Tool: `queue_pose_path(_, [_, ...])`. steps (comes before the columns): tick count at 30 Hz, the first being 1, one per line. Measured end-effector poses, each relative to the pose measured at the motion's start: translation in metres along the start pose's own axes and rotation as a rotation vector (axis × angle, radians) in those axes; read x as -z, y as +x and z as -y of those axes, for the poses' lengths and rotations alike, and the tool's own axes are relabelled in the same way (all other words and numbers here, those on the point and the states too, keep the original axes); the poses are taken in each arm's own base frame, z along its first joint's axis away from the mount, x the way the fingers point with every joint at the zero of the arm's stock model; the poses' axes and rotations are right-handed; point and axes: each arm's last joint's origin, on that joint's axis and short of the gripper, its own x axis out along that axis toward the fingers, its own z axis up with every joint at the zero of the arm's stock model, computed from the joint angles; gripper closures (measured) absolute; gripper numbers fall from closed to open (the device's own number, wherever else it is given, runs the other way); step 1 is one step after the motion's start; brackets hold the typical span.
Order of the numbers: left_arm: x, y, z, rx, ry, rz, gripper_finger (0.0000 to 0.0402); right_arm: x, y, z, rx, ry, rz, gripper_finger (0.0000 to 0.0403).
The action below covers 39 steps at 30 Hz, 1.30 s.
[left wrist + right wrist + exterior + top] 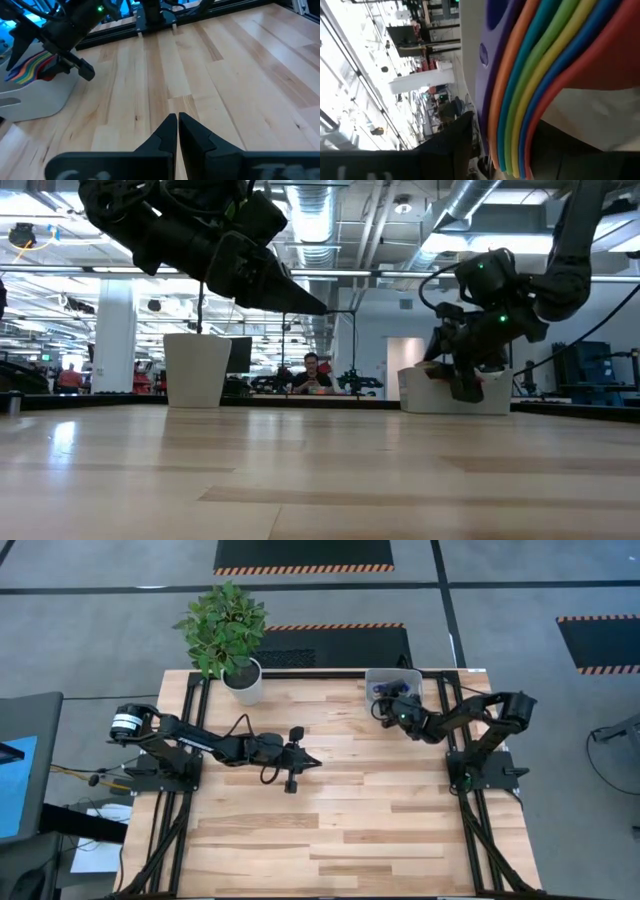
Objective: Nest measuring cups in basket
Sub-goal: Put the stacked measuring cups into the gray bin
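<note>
Room, left: I see a grey floor with hazard-striped mats [303, 554] past the table's far edge, and an open hall with ceiling ducts behind it.
Plant pot [243, 681]: white, with a leafy plant, on the far-left part of the table.
Left gripper [312, 764]: I have it hanging above the middle of the table, fingers pressed together on nothing.
Table [330, 830]: pale wood planks, bare across the near half.
Person [313, 373]: seated far back in the room, seen just over the table's far edge.
Measuring cups [27, 67]: stacked one in another, their coloured handles fanned, lying in the basket.
Basket [392, 684]: at the table's far edge, right of centre.
Right gripper [385, 710]: at the basket's near rim, by the cup handles; its fingers are part open.
</note>
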Motion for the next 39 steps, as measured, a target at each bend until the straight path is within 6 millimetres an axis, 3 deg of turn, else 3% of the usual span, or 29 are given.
queue_pose_path(25, [0.001, 0.000, 0.000, 0.001, 0.000, -0.010, 0.0395, 0.002, -0.006, 0.010, 0.048, -0.291, 0.080, 0.0250])
queue_pose_path(34, [0.001, 0.000, 0.000, 0.000, 0.008, -0.007, 0.0395, 0.002, -0.006, 0.010, 0.045, -0.209, 0.082, 0.0241])
queue_pose_path(39, [0.000, 0.000, 0.000, -0.002, 0.008, 0.000, 0.0395, 0.004, -0.006, 0.010, 0.054, -0.269, 0.042, 0.0245])
